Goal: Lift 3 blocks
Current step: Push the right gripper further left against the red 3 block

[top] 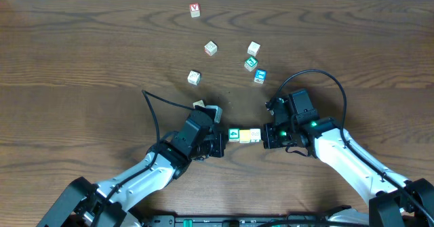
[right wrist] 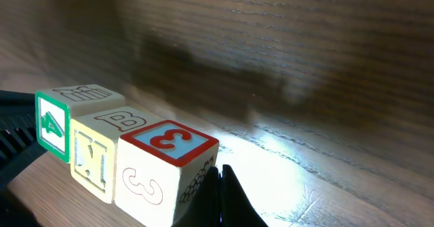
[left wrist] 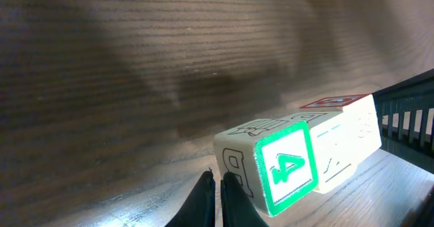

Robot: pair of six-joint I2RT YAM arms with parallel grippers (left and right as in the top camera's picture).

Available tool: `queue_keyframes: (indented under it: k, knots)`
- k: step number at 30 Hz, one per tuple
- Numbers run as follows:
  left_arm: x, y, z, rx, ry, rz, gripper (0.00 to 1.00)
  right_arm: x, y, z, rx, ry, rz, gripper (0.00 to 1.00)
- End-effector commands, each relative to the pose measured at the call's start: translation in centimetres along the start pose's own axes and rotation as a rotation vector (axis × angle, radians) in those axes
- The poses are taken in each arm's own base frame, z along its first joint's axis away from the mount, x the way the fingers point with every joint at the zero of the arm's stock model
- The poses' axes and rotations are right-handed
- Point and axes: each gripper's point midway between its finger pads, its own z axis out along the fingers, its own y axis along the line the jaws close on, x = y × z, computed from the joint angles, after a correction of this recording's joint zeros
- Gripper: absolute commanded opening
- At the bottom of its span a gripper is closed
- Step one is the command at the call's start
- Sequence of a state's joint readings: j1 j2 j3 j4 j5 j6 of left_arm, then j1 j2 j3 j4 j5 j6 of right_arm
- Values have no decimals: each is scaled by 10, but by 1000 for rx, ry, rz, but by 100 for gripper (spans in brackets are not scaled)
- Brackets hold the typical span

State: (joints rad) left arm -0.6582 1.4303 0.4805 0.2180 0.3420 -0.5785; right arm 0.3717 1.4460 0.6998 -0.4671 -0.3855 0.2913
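Note:
Three blocks sit in a tight row between my grippers. The green-faced block (top: pixel 234 133) (left wrist: pixel 285 166) (right wrist: pixel 54 122) is on the left, the yellow block (top: pixel 245 135) (right wrist: pixel 102 146) is in the middle, and the pale block with red marks (top: pixel 255 135) (right wrist: pixel 163 166) is on the right. My left gripper (top: pixel 224 137) (left wrist: pixel 220 183) is shut, its tips against the green block's outer side. My right gripper (top: pixel 265 137) (right wrist: pixel 220 176) is shut, its tips against the red-marked block's outer side. I cannot tell whether the row rests on the wooden table (top: pixel 81 64) or hangs above it.
Several loose cubes lie farther back: a red-marked one (top: pixel 195 9), pale ones (top: pixel 211 48) (top: pixel 253 49) (top: pixel 194 77), a teal-green one (top: pixel 251 64) and a blue one (top: pixel 260 76). Another cube (top: pixel 199 105) sits beside my left arm. Black cables loop over both arms.

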Motion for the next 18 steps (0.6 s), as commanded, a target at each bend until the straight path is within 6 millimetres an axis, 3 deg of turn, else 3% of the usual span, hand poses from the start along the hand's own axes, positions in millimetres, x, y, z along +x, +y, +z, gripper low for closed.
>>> queue_keyframes:
  k: [1,18]
  knots:
    - [0,-22,-2,87,13,34,7,-5,32,-8,-124,-7,-70,1]
    - [-1,-22,-2,89,10,36,7,-10,34,-10,-127,-17,-86,1]
